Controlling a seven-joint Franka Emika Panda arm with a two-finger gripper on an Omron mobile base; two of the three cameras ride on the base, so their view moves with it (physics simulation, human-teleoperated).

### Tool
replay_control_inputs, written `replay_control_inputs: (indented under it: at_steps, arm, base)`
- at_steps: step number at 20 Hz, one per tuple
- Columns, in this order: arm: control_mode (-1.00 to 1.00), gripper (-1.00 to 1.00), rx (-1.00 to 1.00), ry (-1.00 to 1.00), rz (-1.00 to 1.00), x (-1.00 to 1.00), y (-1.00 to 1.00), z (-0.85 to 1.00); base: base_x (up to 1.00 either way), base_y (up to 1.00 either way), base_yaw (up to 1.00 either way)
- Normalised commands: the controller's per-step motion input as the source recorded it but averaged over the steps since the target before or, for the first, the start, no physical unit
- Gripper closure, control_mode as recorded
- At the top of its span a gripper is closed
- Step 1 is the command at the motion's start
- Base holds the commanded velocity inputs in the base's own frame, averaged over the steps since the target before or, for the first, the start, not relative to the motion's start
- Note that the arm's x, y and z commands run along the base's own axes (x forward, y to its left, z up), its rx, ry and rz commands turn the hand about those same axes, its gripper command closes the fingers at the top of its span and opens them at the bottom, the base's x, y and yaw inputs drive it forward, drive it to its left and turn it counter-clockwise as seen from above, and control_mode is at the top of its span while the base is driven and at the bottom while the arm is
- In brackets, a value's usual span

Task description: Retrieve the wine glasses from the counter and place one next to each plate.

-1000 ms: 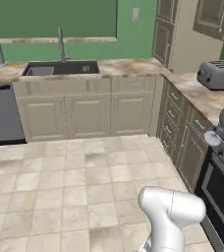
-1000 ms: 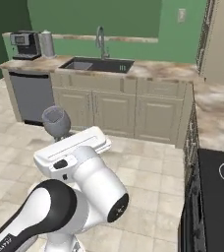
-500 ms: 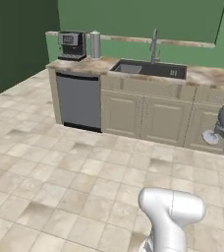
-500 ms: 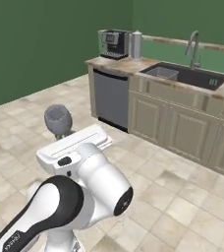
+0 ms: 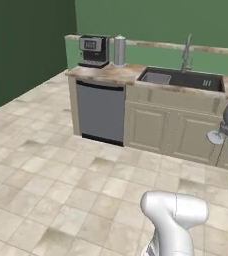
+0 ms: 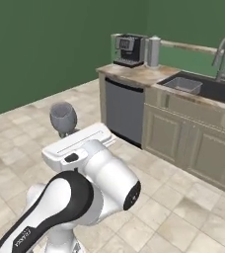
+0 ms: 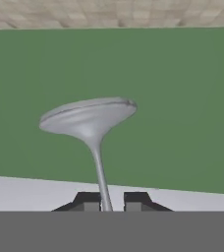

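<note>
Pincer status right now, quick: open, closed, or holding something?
Pincer: closed on the thin stem of a wine glass, whose round foot faces the hand camera.

The arm (image 6: 80, 197) is glossy white, built of rounded, bulbous segments with a dark black joint band near its base, which carries small pale lettering. A flat white hand block (image 6: 80, 145) bears a small dark oval. The fingertips (image 7: 89, 201) are small, dark and squared.

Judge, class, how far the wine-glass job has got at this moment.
Done: one wine glass is picked up. In hand: the gripper is shut on its stem, carrying it above the floor, away from the counter. Left: setting it beside a plate, then the second glass.
</note>
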Motion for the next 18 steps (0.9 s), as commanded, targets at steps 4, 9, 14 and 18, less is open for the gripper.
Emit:
replay_control_inputs:
  at_steps: [4,9,14,18]
  arm:
    - [1.0,1.0,0.0,0.0,0.0,0.0,0.0,0.0]
    - [1.0,1.0,0.0,0.0,0.0,0.0,0.0,0.0]
    - [1.0,1.0,0.0,0.0,0.0,0.0,0.0,0.0]
    - [1.0,1.0,0.0,0.0,0.0,0.0,0.0,0.0]
  base:
    - [1.0,1.0,0.01]
    - [1.0,1.0,0.0]
    - [1.0,1.0,0.0]
    - [1.0,1.0,0.1]
